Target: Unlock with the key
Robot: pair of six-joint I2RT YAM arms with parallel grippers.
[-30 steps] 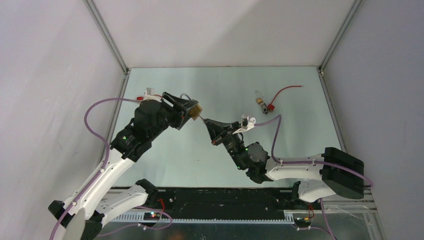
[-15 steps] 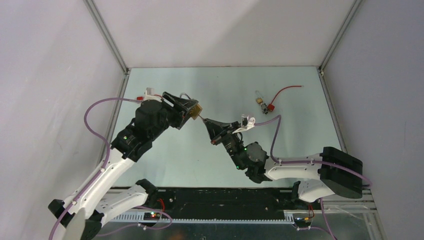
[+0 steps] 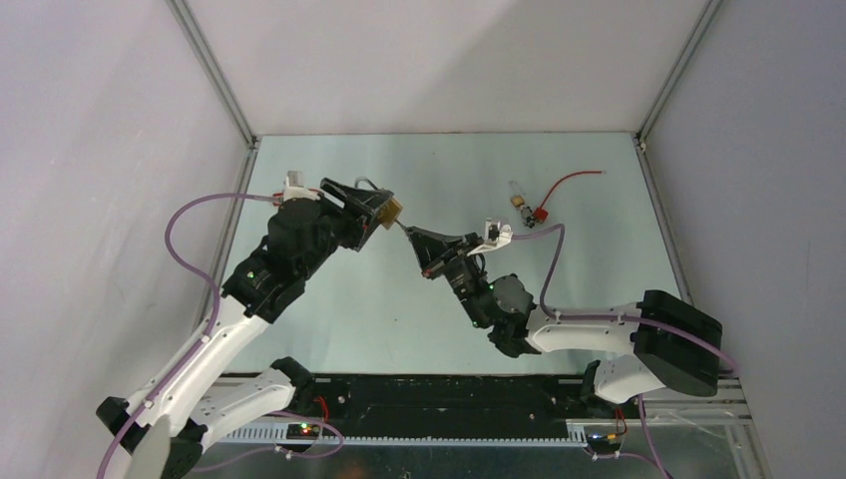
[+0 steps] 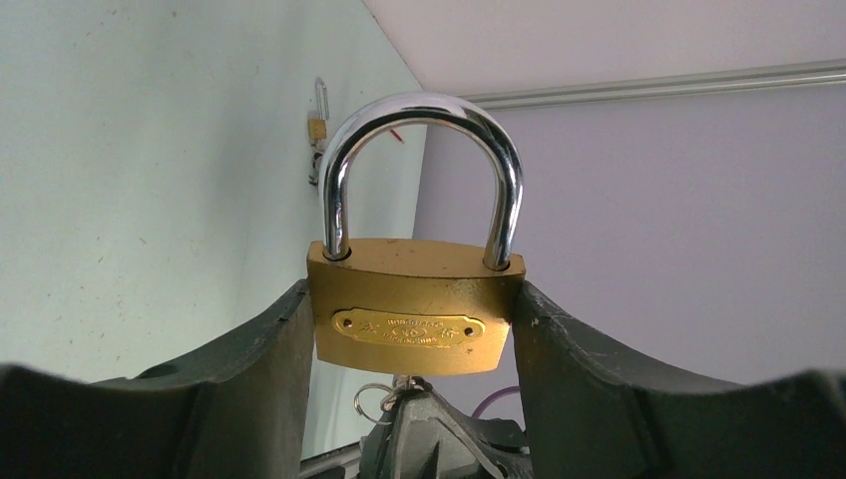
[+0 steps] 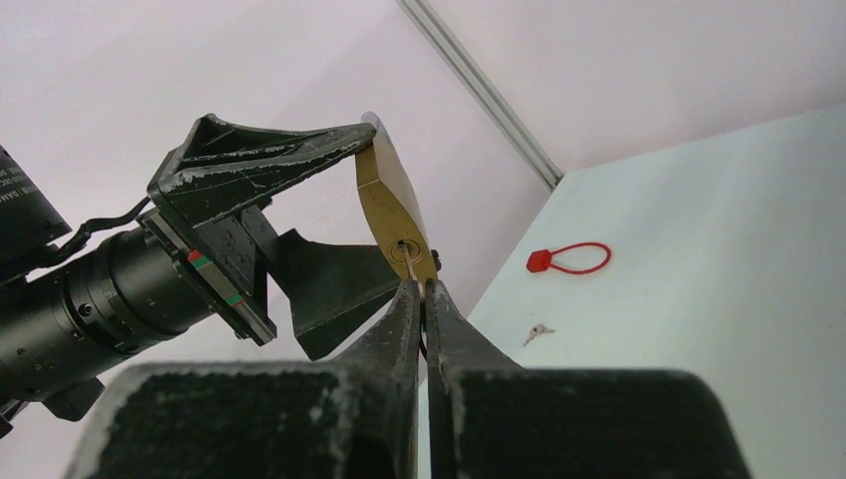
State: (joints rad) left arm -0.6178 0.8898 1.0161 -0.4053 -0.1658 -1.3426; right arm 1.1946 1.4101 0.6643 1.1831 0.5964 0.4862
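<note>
My left gripper (image 3: 383,212) is shut on a brass padlock (image 3: 391,209) and holds it in the air. In the left wrist view the padlock body (image 4: 414,309) sits between both fingers with its silver shackle (image 4: 420,105) closed and pointing away. My right gripper (image 3: 412,235) is shut on the small silvery key (image 5: 413,264), and its tip is in the keyhole on the padlock's underside (image 5: 396,215). The key (image 4: 409,381) and its wire ring (image 4: 371,400) show just under the body, above the right gripper's fingers (image 4: 439,434).
A second small brass padlock (image 3: 519,198) with a red tag (image 3: 542,213) and red wire lies at the far right. In the right wrist view a red loop tag (image 5: 567,259) and a second tiny key (image 5: 539,332) lie on the pale table (image 3: 599,259).
Both grippers have shifted slightly toward the far side together. The key stays at the padlock's keyhole. The shackle is closed.
</note>
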